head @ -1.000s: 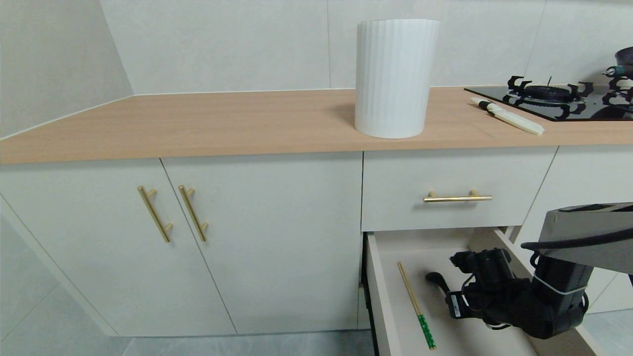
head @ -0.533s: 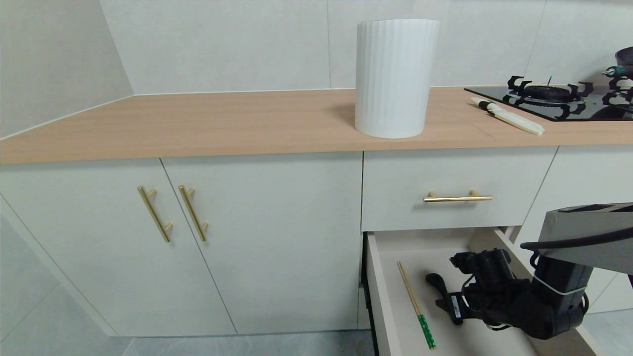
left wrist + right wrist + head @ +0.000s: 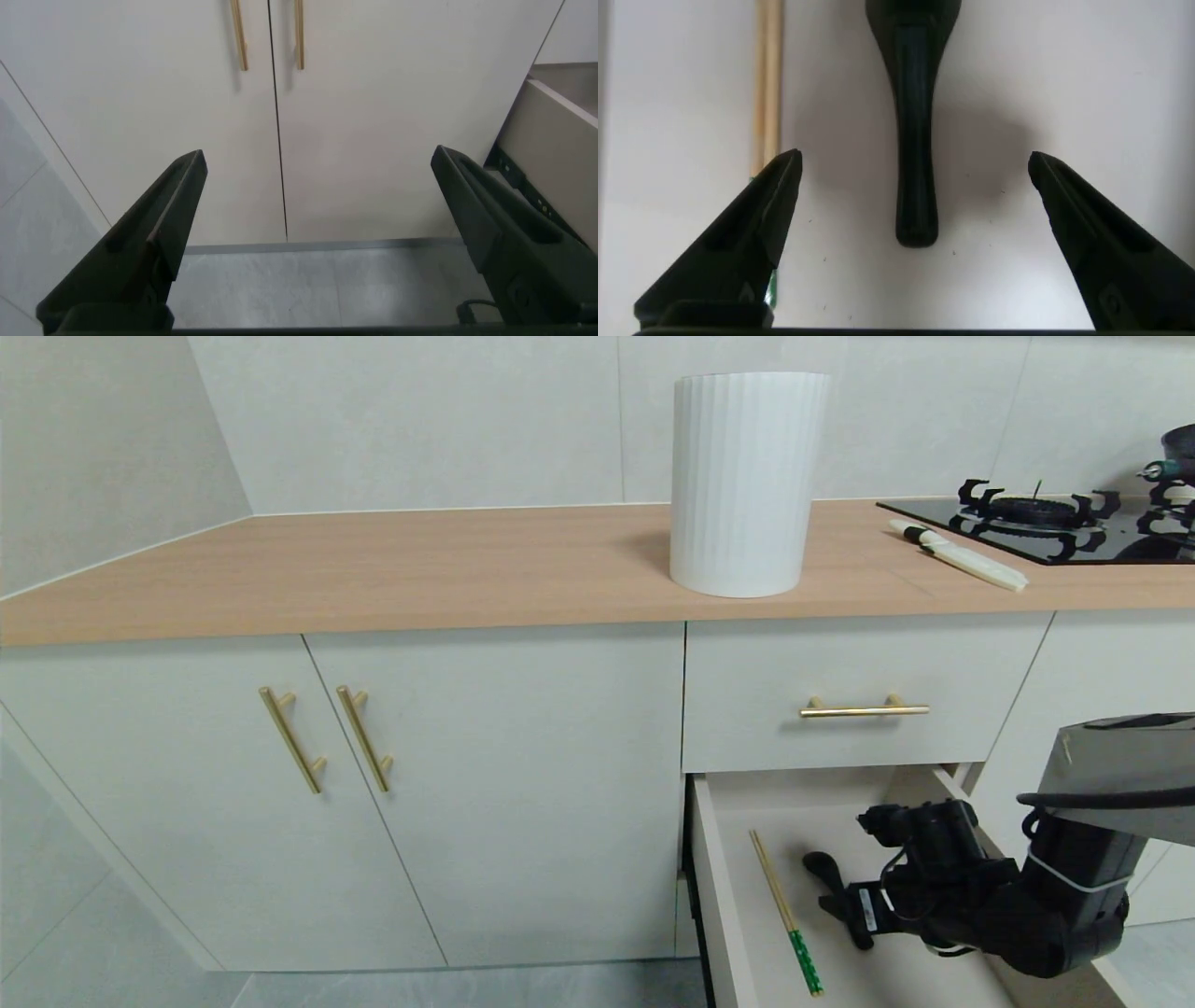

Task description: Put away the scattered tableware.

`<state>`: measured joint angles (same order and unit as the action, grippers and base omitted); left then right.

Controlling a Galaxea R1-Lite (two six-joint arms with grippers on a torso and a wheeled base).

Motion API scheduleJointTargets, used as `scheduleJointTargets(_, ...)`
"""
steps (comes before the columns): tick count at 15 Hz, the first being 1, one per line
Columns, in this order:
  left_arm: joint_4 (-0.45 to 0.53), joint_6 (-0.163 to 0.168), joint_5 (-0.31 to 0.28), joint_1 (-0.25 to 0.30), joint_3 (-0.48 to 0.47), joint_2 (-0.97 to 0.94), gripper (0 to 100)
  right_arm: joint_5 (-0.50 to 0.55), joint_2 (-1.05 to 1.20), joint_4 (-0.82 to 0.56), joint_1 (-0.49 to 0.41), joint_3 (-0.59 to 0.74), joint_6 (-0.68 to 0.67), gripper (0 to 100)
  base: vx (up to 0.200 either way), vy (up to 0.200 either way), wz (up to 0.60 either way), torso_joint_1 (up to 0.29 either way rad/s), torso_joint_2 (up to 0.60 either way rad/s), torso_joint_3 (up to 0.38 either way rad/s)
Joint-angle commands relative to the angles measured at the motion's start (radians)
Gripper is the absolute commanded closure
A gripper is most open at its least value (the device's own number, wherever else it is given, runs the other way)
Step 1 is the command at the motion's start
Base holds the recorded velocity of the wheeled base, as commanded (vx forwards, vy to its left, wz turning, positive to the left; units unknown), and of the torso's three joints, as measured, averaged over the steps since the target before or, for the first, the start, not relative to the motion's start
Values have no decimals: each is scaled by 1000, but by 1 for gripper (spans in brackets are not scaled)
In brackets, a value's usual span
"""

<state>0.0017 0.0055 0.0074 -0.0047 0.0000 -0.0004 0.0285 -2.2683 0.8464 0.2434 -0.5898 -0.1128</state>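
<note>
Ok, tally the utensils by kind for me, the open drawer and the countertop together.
Pair of chopsticks: 1, in the drawer
Black spoon: 1, in the drawer
White utensil: 1, on the countertop
Total: 3

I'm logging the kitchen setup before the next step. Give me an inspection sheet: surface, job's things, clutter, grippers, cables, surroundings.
Surface: wooden countertop above pale cabinets.
Job's things: chopsticks and black spoon lie side by side, apart, in the open drawer; a pale utensil lies on the countertop beside the hob.
Clutter: tall white ribbed canister on the countertop.
Grippers: right gripper open, over the spoon's handle inside the drawer; left gripper open, facing the cabinet doors.
Cables: black cable along the right arm.
Surroundings: cabinet doors and upper drawer shut; tiled wall behind.
</note>
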Motion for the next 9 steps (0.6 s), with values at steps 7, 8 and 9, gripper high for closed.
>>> scheduleJointTargets(7, 0, 1, 0, 0, 0, 0, 0, -1, 533, -208, 27, 185, -27, 0, 0, 0, 0, 0, 0, 0)
scheduleJointTargets(8, 0, -1, 0, 0, 0, 0, 0, 1, 601, -210, 30, 226, -25, 0, 0, 0, 0, 0, 0, 0)
scheduleJointTargets(9, 0, -1, 0, 0, 0, 0, 0, 1, 630, -214, 34, 242, -25, 0, 0, 0, 0, 0, 0, 0)
